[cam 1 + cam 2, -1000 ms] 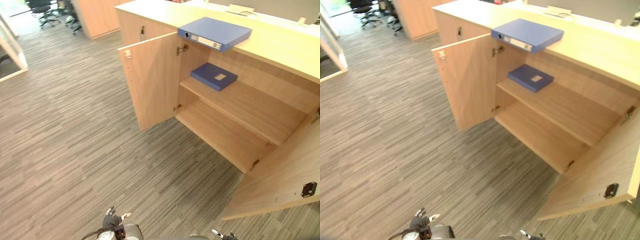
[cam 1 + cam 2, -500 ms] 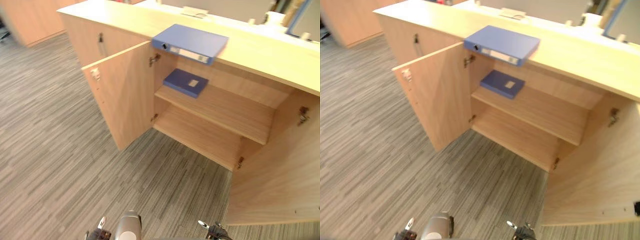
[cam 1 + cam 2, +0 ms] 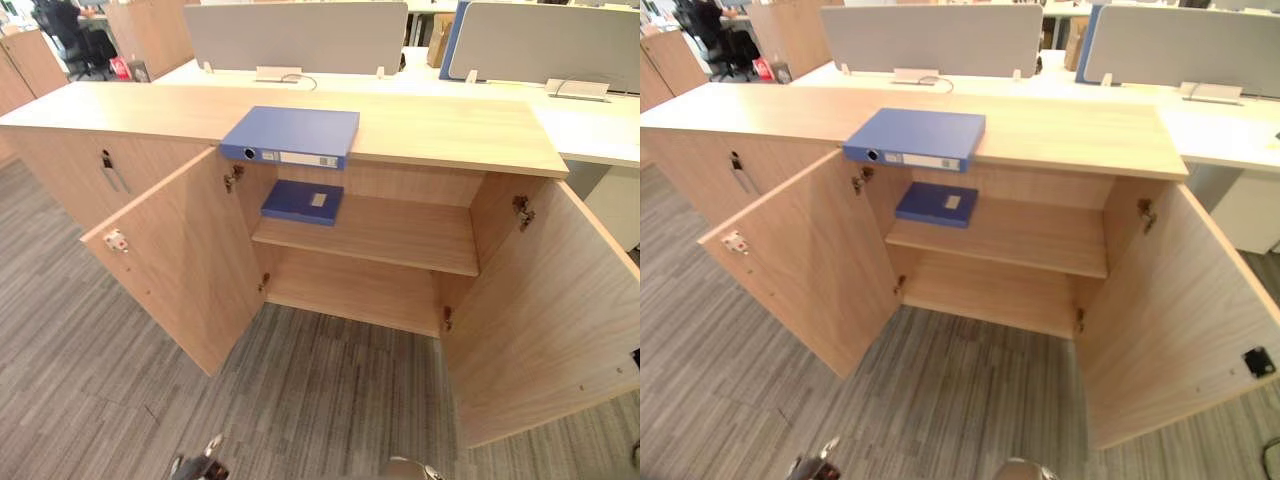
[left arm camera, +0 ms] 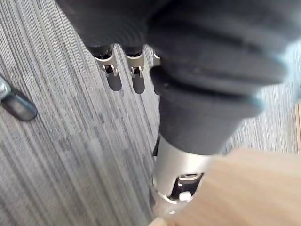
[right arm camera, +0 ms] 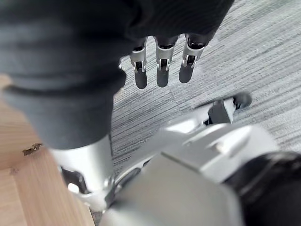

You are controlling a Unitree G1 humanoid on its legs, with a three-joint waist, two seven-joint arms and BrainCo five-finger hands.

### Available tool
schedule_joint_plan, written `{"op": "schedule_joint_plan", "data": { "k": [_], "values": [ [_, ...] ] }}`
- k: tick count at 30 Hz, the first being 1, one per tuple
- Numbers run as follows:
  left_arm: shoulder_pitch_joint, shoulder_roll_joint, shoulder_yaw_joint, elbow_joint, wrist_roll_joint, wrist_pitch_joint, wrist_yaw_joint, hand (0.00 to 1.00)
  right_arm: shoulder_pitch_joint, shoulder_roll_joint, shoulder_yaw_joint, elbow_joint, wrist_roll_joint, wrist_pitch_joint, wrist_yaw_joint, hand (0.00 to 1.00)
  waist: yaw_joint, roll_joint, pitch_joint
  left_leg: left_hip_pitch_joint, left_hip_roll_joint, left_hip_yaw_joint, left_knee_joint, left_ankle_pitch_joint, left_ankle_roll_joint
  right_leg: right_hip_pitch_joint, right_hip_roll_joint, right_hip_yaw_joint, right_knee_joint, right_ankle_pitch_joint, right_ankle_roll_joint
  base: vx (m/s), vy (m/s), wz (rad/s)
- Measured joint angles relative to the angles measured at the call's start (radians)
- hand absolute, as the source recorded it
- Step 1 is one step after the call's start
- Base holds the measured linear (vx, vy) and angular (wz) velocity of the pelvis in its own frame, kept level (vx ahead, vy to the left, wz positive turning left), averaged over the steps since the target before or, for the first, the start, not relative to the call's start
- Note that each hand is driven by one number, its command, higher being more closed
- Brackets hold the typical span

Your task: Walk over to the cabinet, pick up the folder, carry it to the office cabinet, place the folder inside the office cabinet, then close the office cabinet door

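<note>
The folder [image 3: 295, 132] lies flat on top of the cabinet [image 3: 450, 125], at the front edge and left of the middle, with its front side jutting a little over the edge. Its long axis runs along that edge, and the labelled spine faces the robot. It sits right above the left end of the open compartment, just past the hinge of the left door [image 3: 180, 260].

Below it, a second folder [image 3: 302, 200] of darker blue lies flat at the left end of the upper shelf [image 3: 400, 230]. The rest of that shelf and the bottom board are bare. The left door and the right door [image 3: 540, 320] both stand wide open, swung out over the floor [image 3: 320, 400].

The left hand [image 4: 109, 66] hangs low over the floor with its fingers straight and apart from the thumb, holding nothing. The right hand [image 5: 162, 66] hangs the same way, fingers straight and empty.

The folder is ahead of and above both hands, well apart from each. It looks slightly nearer the left hand's side. A reach would likely take it by the overhanging spine.
</note>
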Motion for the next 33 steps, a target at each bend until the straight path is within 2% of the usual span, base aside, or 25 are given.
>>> {"op": "schedule_joint_plan", "data": {
  "k": [1,2,3,4,6,8,10,11,13,14,15,16,17,18,20,21,22,23,24,25,26,27,28,30,33],
  "values": [
    [-0.005,-0.004,0.0,-0.011,0.0,-0.003,-0.004,0.0,0.007,0.016,0.0,-0.009,0.0,-0.001,-0.003,0.0,0.002,-0.025,0.009,0.014,-0.013,-0.005,-0.008,-0.008,-0.015,0.004,0.01,0.011,-0.141,0.01,0.015,0.06,-0.326,0.14],
    [-0.015,-0.019,-0.012,-0.003,0.001,0.004,-0.022,0.0,0.016,0.011,-0.005,-0.014,0.006,0.001,-0.004,0.0,-0.001,-0.008,0.021,0.034,-0.004,-0.043,-0.019,-0.017,-0.037,0.042,0.037,-0.022,-0.167,0.002,-0.005,0.04,-0.25,0.15],
    [-0.013,-0.022,-0.013,-0.005,0.0,0.003,-0.026,0.0,0.022,0.006,-0.004,-0.018,0.006,0.0,-0.006,0.0,-0.003,0.005,0.022,0.032,0.001,-0.063,-0.027,-0.016,-0.039,0.05,0.059,-0.033,-0.184,-0.002,-0.013,0.05,-0.24,0.14],
    [-0.008,-0.023,-0.007,-0.011,0.001,0.003,-0.027,0.0,0.021,0.004,-0.002,-0.021,0.004,0.0,-0.008,0.0,-0.001,0.009,0.022,0.032,0.002,-0.075,-0.033,-0.014,-0.038,0.054,0.072,-0.043,-0.191,-0.007,-0.023,0.07,-0.154,0.05],
    [0.003,-0.026,0.042,-0.011,0.026,0.006,-0.033,0.0,0.029,0.005,0.025,-0.022,-0.002,0.0,-0.013,0.0,0.007,0.003,0.022,0.038,0.038,-0.103,-0.05,0.003,-0.043,0.086,0.113,-0.091,-0.216,-0.023,-0.056,0.14,-0.198,0.28],
    [0.005,-0.028,0.059,-0.007,0.064,0.021,-0.04,0.0,0.047,0.003,0.03,-0.03,-0.003,0.0,-0.014,0.0,0.008,0.013,0.016,0.042,0.074,-0.095,-0.057,0.002,-0.044,0.127,0.146,-0.132,-0.267,-0.018,-0.068,0.18,-0.155,0.51],
    [0.019,-0.028,0.086,-0.009,0.087,0.029,-0.043,0.0,0.051,0.001,0.034,-0.033,-0.004,0.0,-0.016,0.0,0.014,0.021,0.011,0.04,0.112,-0.084,-0.011,-0.026,-0.078,0.191,0.191,-0.162,-0.342,-0.009,-0.077,0.2,-0.109,0.37],
    [0.026,-0.024,0.094,-0.012,0.112,0.033,-0.048,0.0,0.051,0.002,0.034,-0.034,-0.004,-0.001,-0.016,0.0,0.016,0.024,0.008,0.005,0.136,-0.067,0.091,-0.074,-0.111,0.235,0.22,-0.183,-0.398,-0.002,-0.078,0.17,-0.069,0.28],
    [0.021,-0.015,0.097,-0.024,0.134,0.043,-0.057,0.0,0.053,0.002,0.037,-0.042,-0.001,-0.001,-0.017,0.0,0.017,0.027,-0.002,-0.119,0.168,-0.039,0.367,-0.138,-0.173,0.287,0.248,-0.206,-0.454,0.007,-0.081,0.25,-0.054,0.26],
    [0.022,-0.015,0.098,-0.032,0.139,0.046,-0.06,0.0,0.054,0.001,0.038,-0.052,0.003,-0.002,-0.018,0.0,0.021,0.036,0.001,-0.202,0.194,-0.034,0.583,-0.134,-0.188,0.334,0.267,-0.213,-0.485,0.015,-0.088,0.26,-0.011,0.09],
    [0.023,-0.018,0.099,-0.033,0.139,0.047,-0.061,0.0,0.056,-0.003,0.042,-0.056,0.006,-0.002,-0.018,0.0,0.022,0.046,0.005,-0.239,0.209,-0.032,0.682,-0.113,-0.199,0.363,0.278,-0.213,-0.503,0.017,-0.089,0.35,0.027,-0.04],
    [0.029,-0.018,0.098,-0.041,0.138,0.049,-0.061,0.0,0.058,-0.013,0.069,-0.061,0.02,-0.002,-0.021,0.0,0.025,0.056,0.007,-0.295,0.238,-0.021,0.85,-0.082,-0.206,0.422,0.292,-0.211,-0.541,0.02,-0.087,0.37,0.085,-0.12],
    [0.041,-0.021,0.092,-0.062,0.138,0.049,-0.061,0.0,0.06,-0.017,0.078,-0.061,0.022,-0.003,-0.025,0.0,0.026,0.055,0.007,-0.34,0.256,0.012,0.943,-0.103,-0.173,0.471,0.29,-0.201,-0.572,0.022,-0.083,0.4,0.117,-0.14],
    [0.043,-0.021,0.088,-0.07,0.138,0.049,-0.061,0.0,0.06,-0.017,0.079,-0.061,0.021,-0.003,-0.027,0.0,0.027,0.054,0.007,-0.363,0.259,0.03,0.962,-0.114,-0.156,0.49,0.284,-0.191,-0.586,0.025,-0.079,0.36,0.183,-0.29],
    [0.05,-0.011,0.068,-0.073,0.137,0.048,-0.061,0.0,0.041,-0.017,0.075,-0.056,0.021,-0.001,-0.033,0.0,0.047,0.05,0.013,-0.437,0.252,0.08,0.89,-0.16,-0.097,0.508,0.238,-0.135,-0.584,0.028,-0.073,0.3,0.249,-0.62],
    [0.053,-0.007,0.061,-0.069,0.135,0.048,-0.061,0.0,0.019,-0.016,0.071,-0.054,0.021,-0.001,-0.035,0.0,0.054,0.047,0.023,-0.455,0.221,0.066,0.731,-0.164,-0.075,0.506,0.196,-0.103,-0.559,0.03,-0.069,0.24,0.292,-0.74],
    [0.059,-0.01,0.053,-0.065,0.135,0.047,-0.059,0.0,0.011,-0.017,0.068,-0.056,0.021,-0.002,-0.037,0.0,0.057,0.053,0.027,-0.445,0.206,0.047,0.606,-0.124,-0.07,0.507,0.183,-0.086,-0.547,0.033,-0.052,0.35,0.447,-0.84],
    [0.077,-0.014,0.039,-0.039,0.134,0.047,-0.061,0.0,0.003,-0.026,0.061,-0.055,0.017,-0.006,-0.04,0.0,0.068,0.073,0.03,-0.395,0.184,0.012,0.424,0.017,-0.072,0.51,0.168,-0.036,-0.537,0.027,-0.01,0.28,0.335,-0.48],
    [0.069,0.021,0.029,-0.008,0.128,0.043,-0.059,0.0,-0.006,-0.003,0.075,-0.051,0.016,-0.005,-0.037,0.0,0.066,0.042,0.028,-0.358,0.145,0.017,0.348,0.04,-0.068,0.504,0.164,0.022,-0.58,0.022,-0.001,0.26,0.278,-0.27],
    [0.066,0.028,0.02,-0.002,0.124,0.038,-0.059,0.0,-0.02,0.003,0.076,-0.044,0.01,-0.005,-0.037,0.0,0.068,0.031,0.031,-0.342,0.123,-0.014,0.315,0.057,-0.075,0.488,0.17,0.044,-0.604,0.029,-0.012,0.12,0.094,0.03],
    [0.06,0.029,0.022,0.01,0.107,0.038,-0.059,0.0,-0.043,0.012,0.076,-0.028,-0.007,-0.003,-0.037,0.0,0.07,0.021,0.027,-0.324,0.094,-0.084,0.277,0.066,-0.084,0.446,0.194,0.07,-0.633,0.062,-0.026,0.09,0.074,0.09],
    [0.053,0.034,0.022,0.018,0.104,0.04,-0.059,0.0,-0.047,0.026,0.078,-0.03,-0.007,-0.005,-0.037,0.0,0.066,0.015,0.028,-0.306,0.078,-0.077,0.253,0.065,-0.082,0.428,0.193,0.067,-0.642,0.096,-0.017,0.08,0.081,0.07],
    [0.054,0.033,0.019,0.036,0.105,0.04,-0.06,0.0,-0.046,0.031,0.076,-0.036,-0.009,-0.01,-0.038,0.0,0.063,0.021,0.016,-0.266,0.066,-0.069,0.203,0.076,-0.069,0.436,0.176,0.078,-0.635,0.117,0.0,0.11,0.094,-0.07],
    [0.061,0.039,0.012,0.048,0.104,0.04,-0.064,0.0,-0.046,0.035,0.092,-0.039,-0.015,-0.014,-0.031,0.0,0.071,0.013,-0.007,-0.204,0.055,-0.032,0.088,0.118,-0.066,0.427,0.157,0.098,-0.641,0.133,0.007,0.13,0.079,-0.43],
    [0.058,0.061,-0.041,0.081,0.092,0.041,-0.103,0.0,-0.041,0.033,0.104,-0.024,-0.041,-0.011,-0.015,0.0,0.045,0.006,-0.025,-0.162,0.04,-0.005,-0.073,0.197,-0.061,0.393,0.144,0.104,-0.669,0.14,0.016,0.02,-0.02,-0.28]
  ]
}}
